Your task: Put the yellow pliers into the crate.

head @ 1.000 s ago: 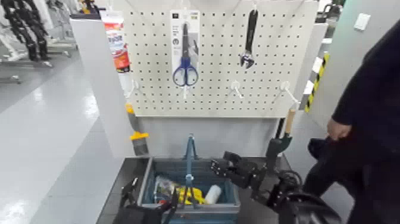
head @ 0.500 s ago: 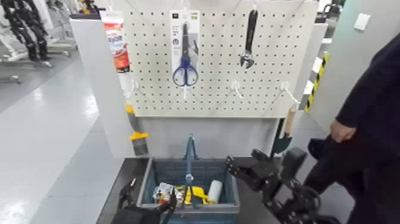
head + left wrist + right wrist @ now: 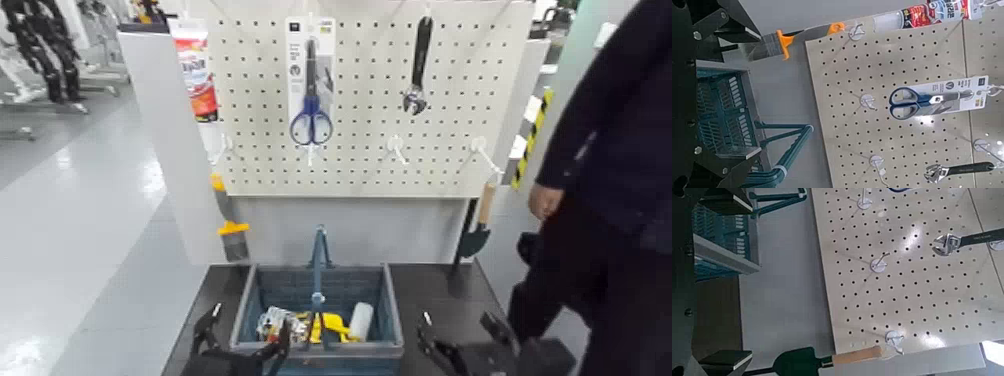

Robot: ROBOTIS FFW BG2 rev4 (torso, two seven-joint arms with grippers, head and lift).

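Note:
The crate (image 3: 392, 318) stands at the near middle of the dark table, its tall handle (image 3: 319, 262) upright. The yellow pliers (image 3: 329, 326) lie inside it on the floor, beside a white roll (image 3: 360, 321); the near rim hides part of them. My right gripper (image 3: 462, 338) hangs low to the right of the crate, clear of it, open and holding nothing. My left gripper (image 3: 242, 350) stays low at the crate's near left corner, fingers spread. The left wrist view shows the crate's slatted wall (image 3: 719, 110); the right wrist view shows its rim (image 3: 723, 254).
Behind the crate a white pegboard (image 3: 370, 150) carries blue scissors on a card (image 3: 311, 78), a wrench (image 3: 419, 62) and bare hooks. A trowel (image 3: 474, 236) hangs at its right, an orange-handled scraper (image 3: 229, 222) at its left. A person in dark clothes (image 3: 610, 170) stands close on the right.
My right arm has pulled back from above the crate's right side, down to the lower right. The person has stepped closer. The pliers stay in the crate.

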